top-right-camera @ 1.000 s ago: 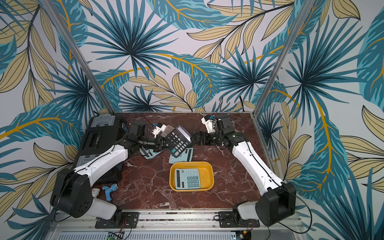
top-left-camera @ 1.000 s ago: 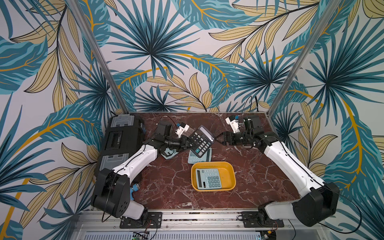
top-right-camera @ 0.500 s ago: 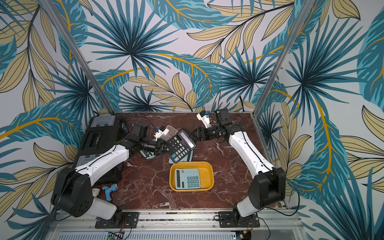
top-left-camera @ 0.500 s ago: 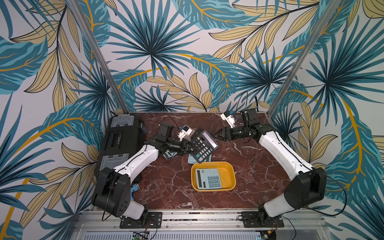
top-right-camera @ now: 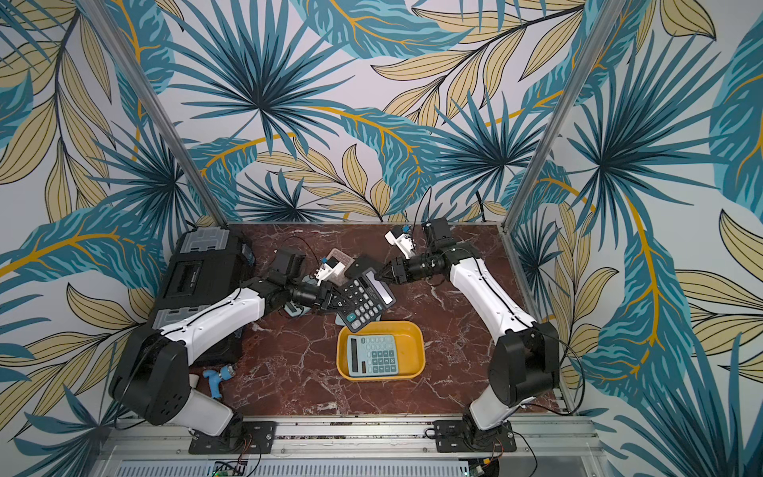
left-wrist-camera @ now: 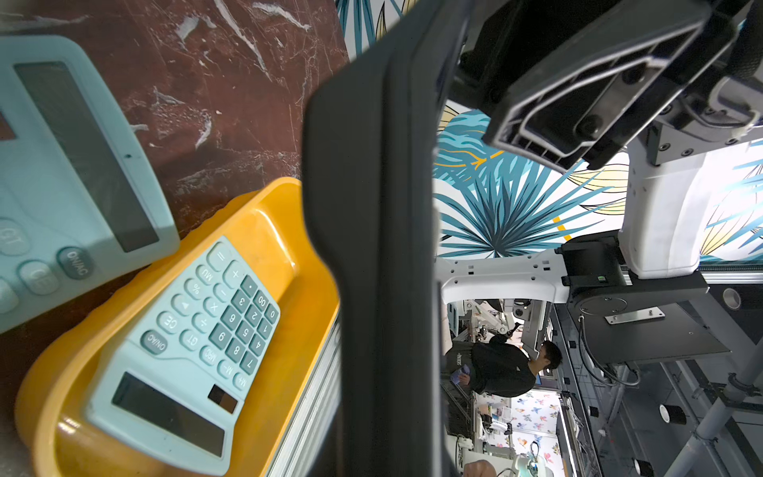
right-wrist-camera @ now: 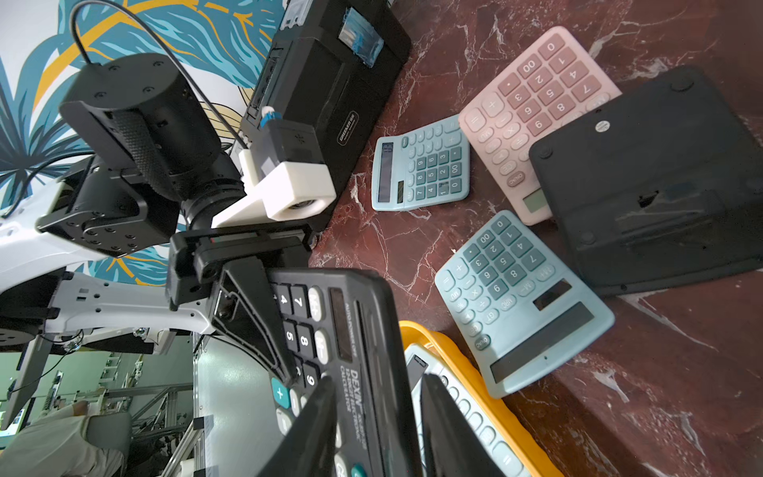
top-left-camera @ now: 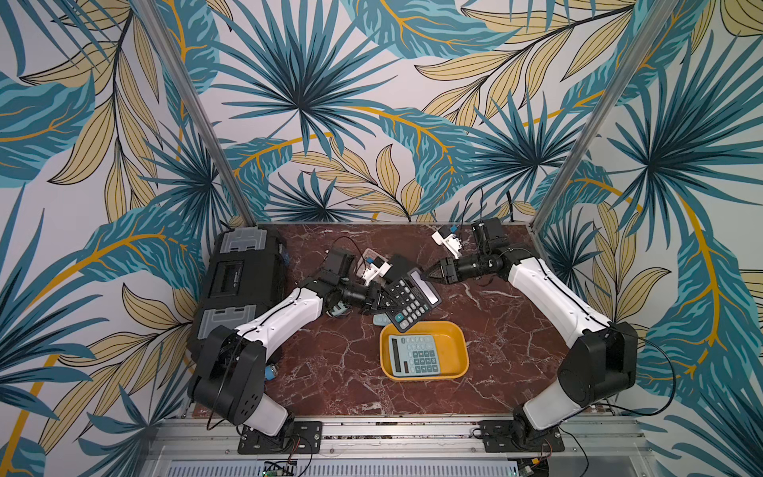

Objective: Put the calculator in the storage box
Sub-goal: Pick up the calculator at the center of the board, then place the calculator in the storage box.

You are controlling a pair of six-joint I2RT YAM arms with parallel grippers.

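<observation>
Toolbox (top-left-camera: pixel 243 285): set along the left edge of the table (top-left-camera: pixel 330 371); its near end is covered by the left arm.
Blue item (top-right-camera: pixel 216 378): lying by the left arm's base; what it is cannot be made out.
Left gripper (top-left-camera: pixel 379 300): clamped on the keypad side of the black calculator (top-left-camera: pixel 413 300); one finger (right-wrist-camera: pixel 260 322) is seen across the keys, the other is hidden behind the case.
Loose calculators: a pink calculator (right-wrist-camera: pixel 532 107), a small teal calculator (right-wrist-camera: pixel 421 169), a larger teal calculator (right-wrist-camera: pixel 520 301) and a face-down black calculator (right-wrist-camera: pixel 652 181) are lying far of the box; in both top views they are mostly covered.
Black calculator: held off the table and tilted, its near corner overlapping the far-left rim of the storage box (top-left-camera: pixel 454 351) in both top views; in the left wrist view it is seen edge-on.
Storage box: placed near the centre; a boxed teal calculator (top-left-camera: pixel 414 356) is lying flat toward its left wall, and a bare strip is left along the right wall.
Right gripper (top-left-camera: pixel 431 276): fingers apart, set either side of the held calculator's display end; a thin gap is seen at one finger.
Open room: bare marble is left near and right of the box.
</observation>
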